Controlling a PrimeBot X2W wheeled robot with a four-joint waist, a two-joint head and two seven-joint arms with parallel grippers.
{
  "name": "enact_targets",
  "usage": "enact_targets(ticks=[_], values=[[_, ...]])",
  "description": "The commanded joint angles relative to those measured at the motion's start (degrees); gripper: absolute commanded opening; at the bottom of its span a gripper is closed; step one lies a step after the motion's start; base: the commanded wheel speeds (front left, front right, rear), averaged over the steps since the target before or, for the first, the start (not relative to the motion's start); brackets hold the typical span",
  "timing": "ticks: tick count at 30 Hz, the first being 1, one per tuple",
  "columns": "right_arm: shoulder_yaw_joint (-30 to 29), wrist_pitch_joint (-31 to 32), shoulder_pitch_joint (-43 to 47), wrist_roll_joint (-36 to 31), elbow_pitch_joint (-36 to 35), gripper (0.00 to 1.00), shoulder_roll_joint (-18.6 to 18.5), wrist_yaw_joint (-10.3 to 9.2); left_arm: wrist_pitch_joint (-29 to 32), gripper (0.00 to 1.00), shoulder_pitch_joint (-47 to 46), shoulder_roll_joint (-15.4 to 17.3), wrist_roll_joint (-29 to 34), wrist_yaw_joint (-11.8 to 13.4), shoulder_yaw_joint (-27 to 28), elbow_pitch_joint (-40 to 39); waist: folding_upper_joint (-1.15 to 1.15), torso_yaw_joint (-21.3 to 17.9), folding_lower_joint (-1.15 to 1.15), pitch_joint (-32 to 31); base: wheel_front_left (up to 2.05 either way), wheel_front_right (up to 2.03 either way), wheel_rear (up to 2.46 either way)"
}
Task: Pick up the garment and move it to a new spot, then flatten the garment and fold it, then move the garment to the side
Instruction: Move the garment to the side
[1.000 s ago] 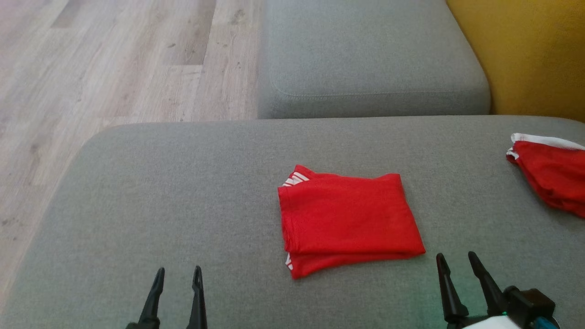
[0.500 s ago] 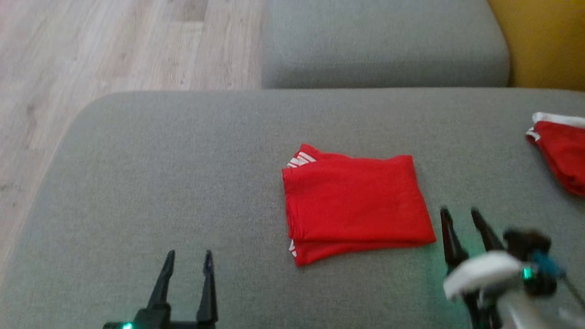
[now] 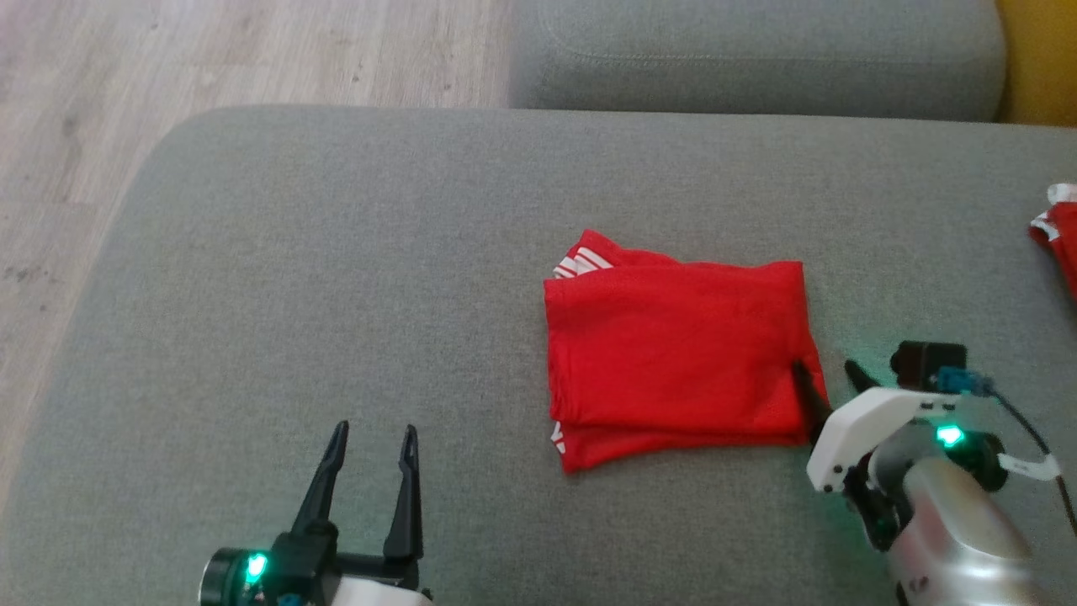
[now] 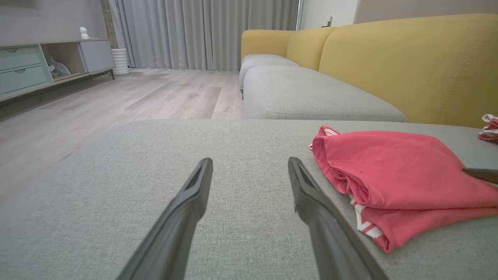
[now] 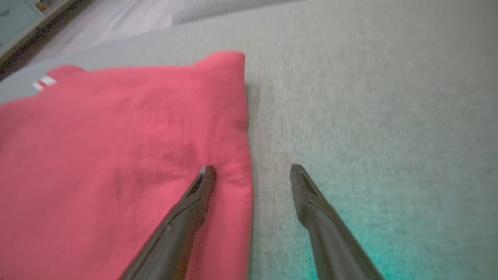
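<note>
Since the earlier frame the right gripper (image 3: 823,367) has advanced to the right edge of the garment (image 3: 673,353). The head camera has also tilted, shifting the whole view. The garment, red with white stripes, lies folded flat near the middle of the grey cushion (image 3: 336,252). The right gripper's jaws stand apart and hold nothing. In the right wrist view one finger (image 5: 194,202) sits over the garment's edge and the other over bare cushion; contact cannot be told. The left gripper (image 3: 374,429) is spread and empty, well left of the garment. A second red cloth (image 3: 1058,244) lies at the cushion's right.
</note>
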Motion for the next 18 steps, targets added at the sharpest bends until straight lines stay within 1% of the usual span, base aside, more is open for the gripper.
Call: enact_targets(ticks=[1,3,4,9,11,14,18], values=[[1.8,-0.9,-2.9,-0.8,1.3,0.91,0.4,0.39,-0.3,1.0,-2.4,-0.2,0.2,0.0,1.1,-1.4,0.0,0.3,-0.01,0.6,0.0,0.0,0.0],[2.4,-1.9,-3.8,-0.5,3.9,0.15,1.3,0.39,-0.3,1.0,-2.8,-0.2,0.2,0.0,0.9,-1.3,0.0,0.4,-0.01,1.1,0.0,0.0,0.0],[2.8,-2.5,-4.2,-0.3,4.9,0.0,1.6,0.39,-0.3,1.0,-3.0,-0.2,0.2,0.0,0.9,-1.3,0.0,0.3,-0.01,1.3,0.0,0.0,0.0],[4.9,-5.4,-6.4,-0.2,7.7,0.0,2.2,0.39,-0.3,1.0,-3.4,-0.2,0.0,0.3,1.2,-1.4,0.0,-0.6,-0.01,2.0,0.0,0.0,0.0],[5.7,-7.1,-8.1,-0.5,8.3,0.0,1.6,0.39,-0.3,1.0,-3.4,-0.2,0.0,0.2,1.2,-1.4,0.0,-1.4,-0.01,2.3,0.0,0.0,0.0],[6.6,-8.8,-11.5,-1.3,8.7,0.0,-0.7,0.39,-0.3,1.0,-3.5,-0.2,0.0,0.3,1.5,-1.6,0.0,-3.0,-0.01,3.1,0.0,0.0,0.0],[7.2,-9.4,-17.1,-3.1,8.4,0.0,-5.1,0.39,-0.3,1.0,-4.2,-0.2,-0.3,0.4,1.7,-2.2,0.0,-5.4,-0.01,5.4,0.0,0.0,0.0]])
